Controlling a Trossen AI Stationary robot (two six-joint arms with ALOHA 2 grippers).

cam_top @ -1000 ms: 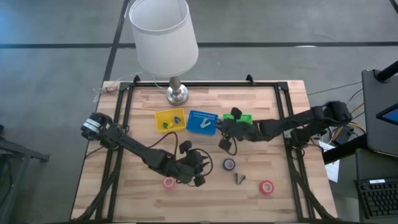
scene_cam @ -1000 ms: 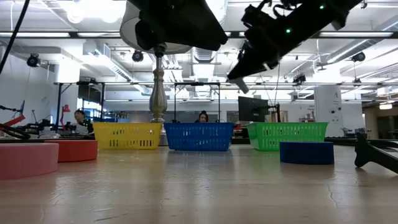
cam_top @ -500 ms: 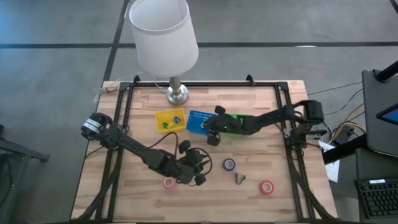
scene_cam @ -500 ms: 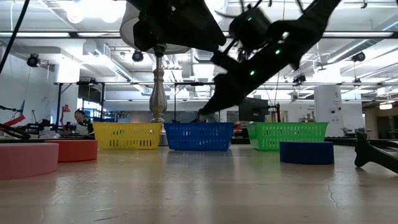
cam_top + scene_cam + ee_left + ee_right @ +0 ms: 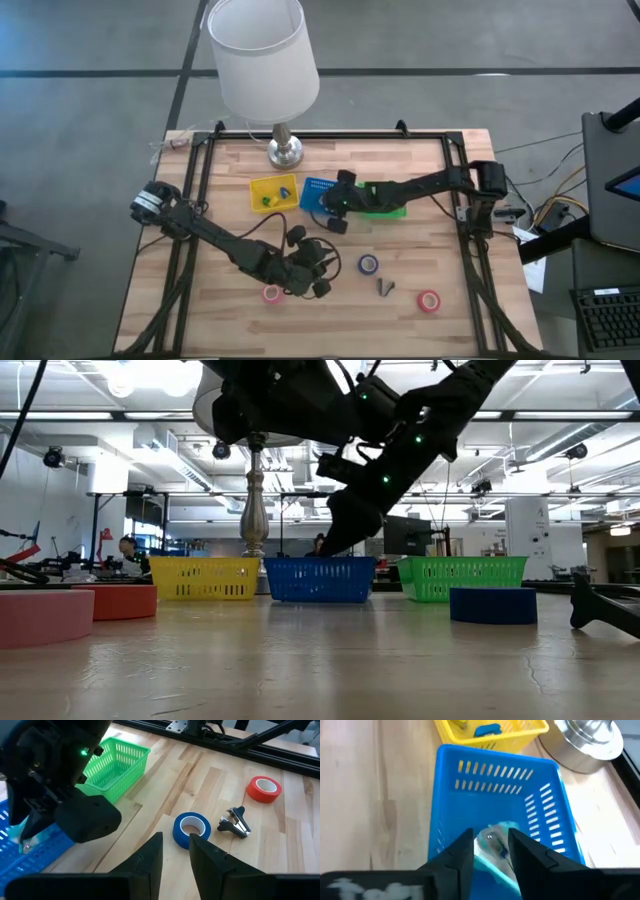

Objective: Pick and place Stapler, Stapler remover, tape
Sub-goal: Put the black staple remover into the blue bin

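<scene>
My right gripper (image 5: 334, 215) hangs over the blue tray (image 5: 322, 187), part open over a small pale teal stapler (image 5: 491, 842). In the low view it (image 5: 345, 530) stands just above that tray's rim (image 5: 320, 565). My left gripper (image 5: 322, 270) hovers well above the near middle of the table, open and touching nothing. A blue tape roll (image 5: 192, 829) lies flat just beyond its fingertips. The dark stapler remover (image 5: 235, 821) and a red tape roll (image 5: 263, 788) lie farther off. Another red roll (image 5: 271, 293) lies near the left gripper. My right gripper holds its two fingers apart over the pale teal stapler (image 5: 495, 851), coming from above and pointing down. The stapler lies in the blue tray.
A yellow tray (image 5: 273, 193) with small items stands left of the blue one, and a green tray (image 5: 388, 200) lies under the right arm. A lamp's metal base (image 5: 285, 150) and white shade (image 5: 262, 55) are at the far edge. Black rails (image 5: 205, 190) run along both table sides.
My right gripper has swung toward the table's left, from over the green tray to over the blue tray, and has come down toward it and let go of the stapler. My left arm has kept still.
</scene>
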